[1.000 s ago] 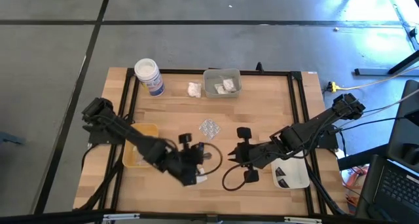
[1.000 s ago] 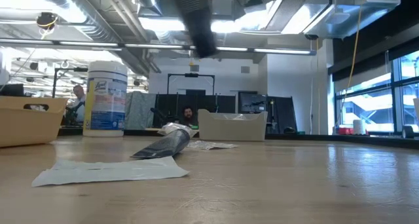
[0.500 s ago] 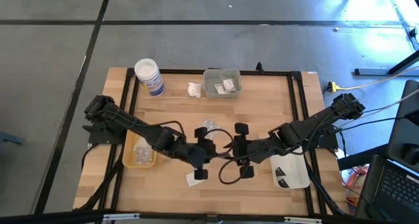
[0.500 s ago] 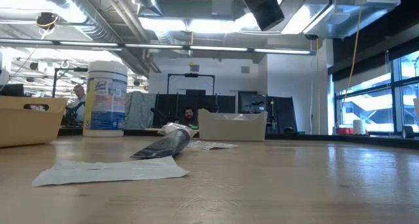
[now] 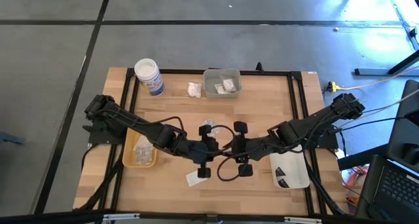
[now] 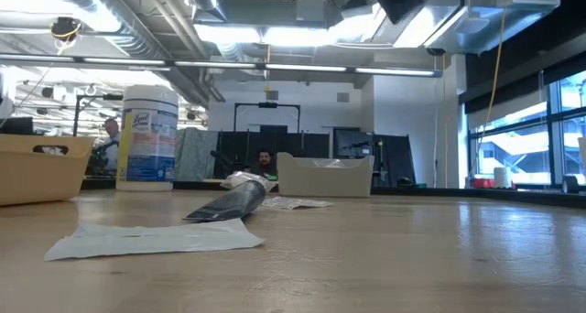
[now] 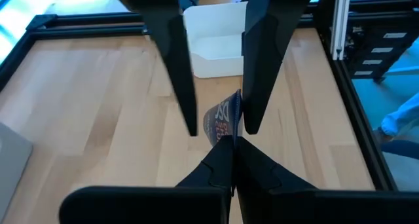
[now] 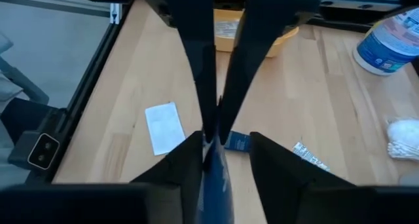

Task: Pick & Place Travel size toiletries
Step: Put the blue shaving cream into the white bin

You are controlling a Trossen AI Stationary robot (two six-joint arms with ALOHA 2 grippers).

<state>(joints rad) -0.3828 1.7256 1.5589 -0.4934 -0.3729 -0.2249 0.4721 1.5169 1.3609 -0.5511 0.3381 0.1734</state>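
Dark packet (image 7: 222, 119) sits pinched in the pressed-together left hand (image 7: 232, 142), lifted above mid-bench (image 5: 262, 112). The right hand (image 8: 226, 142) faces it, its fingers (image 8: 190, 162) spread on either side of the packet's free end. This looks like a handover: the right should close squarely on that end, and the left should release only once the right's grip is firm. The white tray (image 7: 216, 34) lies beyond the right hand.

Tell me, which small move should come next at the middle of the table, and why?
Probably the right tool should close on the dark blue flat packet. The left tool is shut on it, and the right tool's open fingers stand on either side of it, so a handover seems ready.
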